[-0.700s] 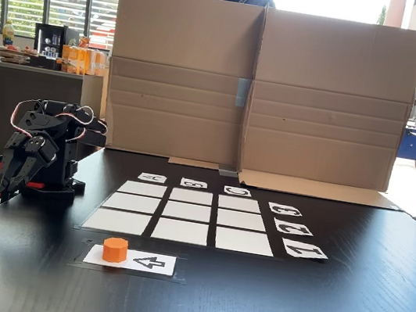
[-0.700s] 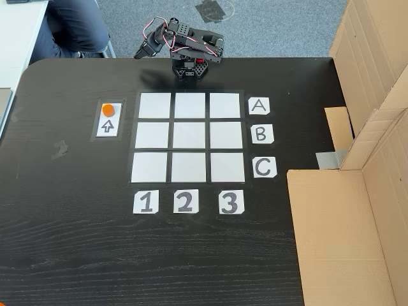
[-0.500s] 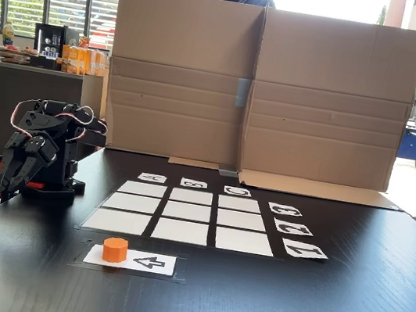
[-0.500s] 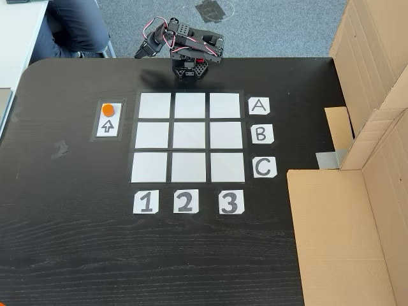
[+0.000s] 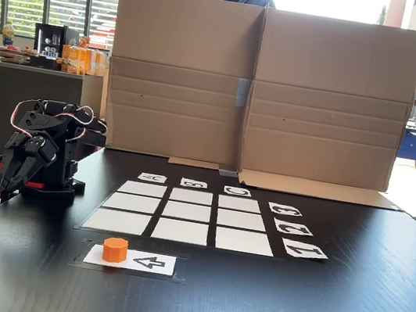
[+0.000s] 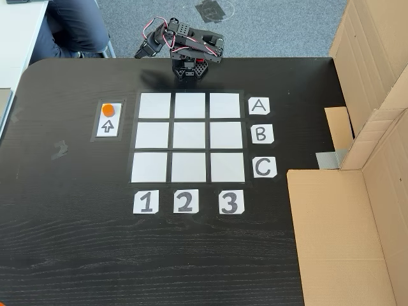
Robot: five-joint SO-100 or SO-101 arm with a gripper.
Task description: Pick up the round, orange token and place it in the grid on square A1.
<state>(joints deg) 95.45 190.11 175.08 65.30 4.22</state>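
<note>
In the top-down fixed view, the token [image 6: 108, 109] sits on the arrow card [image 6: 108, 125], left of the grid [image 6: 188, 137] on the desk [image 6: 76, 242]. The folded claw [image 6: 139, 53] hangs beyond it, toward the desk's far edge; its spread can't be told.

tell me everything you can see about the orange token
The token is a small, short, bright orange puck, plastic by its look, with faintly faceted sides. It stands flat on one end of a white card printed with a black arrow, on the dark table. In the top-down fixed view it lies left of the grid, level with row A, outside every square. Nothing but the card touches it; the gripper hangs folded near the arm's base.
</note>
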